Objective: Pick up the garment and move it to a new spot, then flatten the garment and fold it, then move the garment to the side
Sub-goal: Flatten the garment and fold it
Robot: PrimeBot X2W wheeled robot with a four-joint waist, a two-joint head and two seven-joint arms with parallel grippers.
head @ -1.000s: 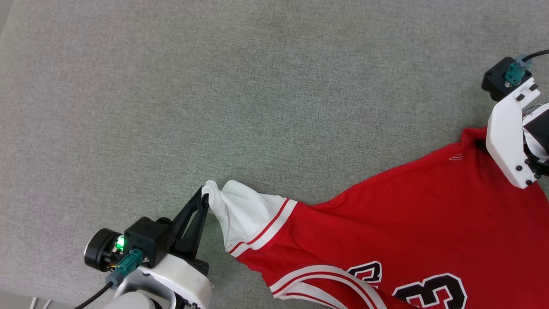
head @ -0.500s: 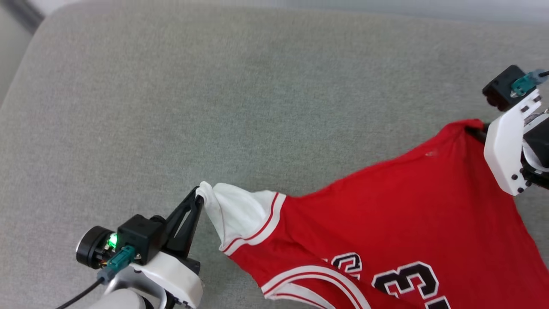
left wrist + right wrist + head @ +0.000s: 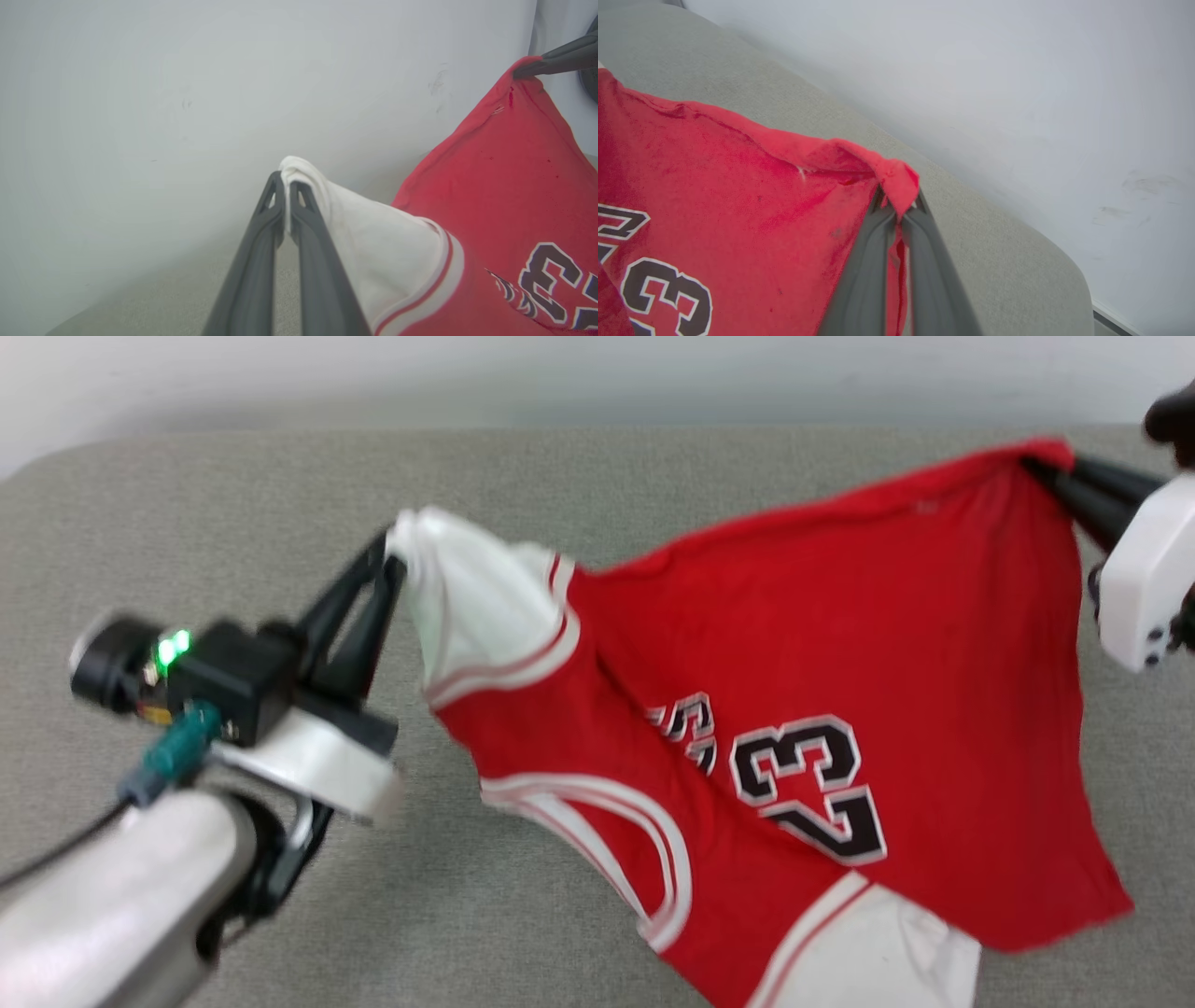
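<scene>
Starting at your left, the left gripper (image 3: 397, 555) has its fingers (image 3: 254, 261) clenched on the bunched cuff of a white sleeve (image 3: 467, 607), with only a small fold of cloth caught at the tips. From there the garment (image 3: 840, 644) hangs in the air like a slack banner above the grey cushioned surface (image 3: 233, 523). It is soft red knit, draping in loose folds, with striped trim at the armhole and the black, white-edged print (image 3: 803, 775) facing you. The second white sleeve (image 3: 868, 952) droops lowest, and you cannot tell whether it clears the surface. At your right, the right gripper (image 3: 1041, 469) has its fingers (image 3: 866, 270) clamped on a puckered red corner of the hem. This looks like the carry to a new spot, so move both arms at one height and one pace. Hold the top edge just taut rather than stretched, because the knit gives and both pinches are shallow, so a jerk could pull a corner free. Raise it enough that the low sleeve does not drag, then lower it evenly so the cloth lands spread rather than heaped.
</scene>
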